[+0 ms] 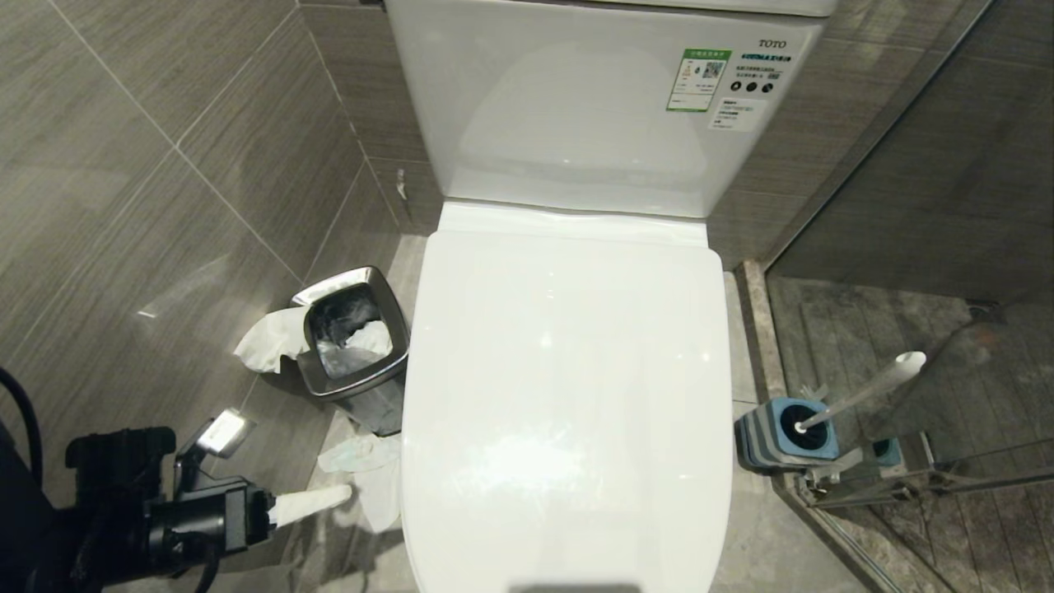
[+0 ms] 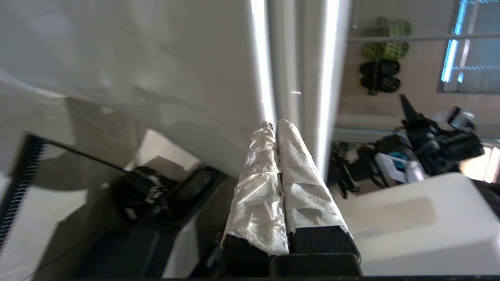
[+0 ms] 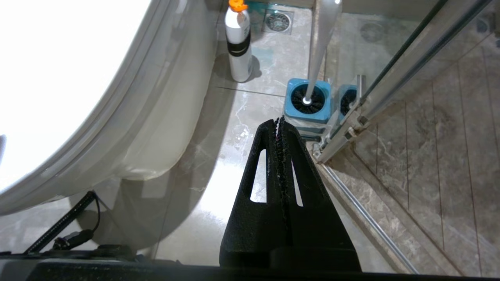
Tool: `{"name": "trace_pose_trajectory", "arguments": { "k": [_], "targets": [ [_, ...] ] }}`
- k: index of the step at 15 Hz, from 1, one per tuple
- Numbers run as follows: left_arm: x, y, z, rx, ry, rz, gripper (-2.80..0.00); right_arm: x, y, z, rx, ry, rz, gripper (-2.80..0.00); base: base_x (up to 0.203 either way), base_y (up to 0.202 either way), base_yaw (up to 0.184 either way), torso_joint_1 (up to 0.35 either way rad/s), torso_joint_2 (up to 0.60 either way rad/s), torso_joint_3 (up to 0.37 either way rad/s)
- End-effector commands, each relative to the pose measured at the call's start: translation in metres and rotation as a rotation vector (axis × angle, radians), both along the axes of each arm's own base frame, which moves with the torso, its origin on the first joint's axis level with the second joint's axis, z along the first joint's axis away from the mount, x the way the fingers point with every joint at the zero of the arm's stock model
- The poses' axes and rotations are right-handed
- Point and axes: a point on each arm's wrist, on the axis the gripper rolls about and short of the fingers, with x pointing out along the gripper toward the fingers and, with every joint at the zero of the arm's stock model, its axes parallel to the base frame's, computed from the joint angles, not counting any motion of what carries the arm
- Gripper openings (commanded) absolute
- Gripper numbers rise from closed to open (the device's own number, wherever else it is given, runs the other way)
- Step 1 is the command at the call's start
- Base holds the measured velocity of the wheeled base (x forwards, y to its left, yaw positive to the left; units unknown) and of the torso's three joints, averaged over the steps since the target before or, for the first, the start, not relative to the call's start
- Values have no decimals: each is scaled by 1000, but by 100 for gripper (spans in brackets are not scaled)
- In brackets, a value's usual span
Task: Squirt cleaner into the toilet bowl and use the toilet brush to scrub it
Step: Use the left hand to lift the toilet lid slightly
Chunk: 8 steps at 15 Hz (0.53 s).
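Lid (image 1: 568, 371) down so bowl's hidden, brush (image 1: 865, 394) parked in holder (image 1: 786, 436) mid-right by glass; I've got L gripper (image 1: 350, 492) clenched empty lower left beside lid edge, prob to lift it, R gripper (image 3: 279, 121) clenched, idle.

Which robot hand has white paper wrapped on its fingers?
The left gripper, low beside the closed toilet lid. The right gripper has bare black fingers.

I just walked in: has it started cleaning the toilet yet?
Nothing looks done: the toilet lid is down, hiding the bowl. The toilet brush stands in its blue-topped holder, and a white bottle waits on the floor. The left hand, shut and paper-wrapped, is beside the lid. Opening, squirting and scrubbing remain.
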Motion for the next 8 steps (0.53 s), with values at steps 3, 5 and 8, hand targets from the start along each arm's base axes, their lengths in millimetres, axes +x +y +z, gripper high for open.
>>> {"name": "trace_pose_trajectory", "arguments": {
  "k": [3, 5, 8],
  "targets": [
    [-10, -22, 36, 4, -106, -82, -280, 0, 0, 0, 0, 1, 0, -280, 0, 0, 0, 0, 0, 0],
    [-17, -35, 51, -7, -92, -112, -280, 0, 0, 0, 0, 1, 0, -280, 0, 0, 0, 0, 0, 0],
    [-23, -46, 54, 4, -79, -128, -280, 0, 0, 0, 0, 1, 0, -280, 0, 0, 0, 0, 0, 0]
  ]
}}
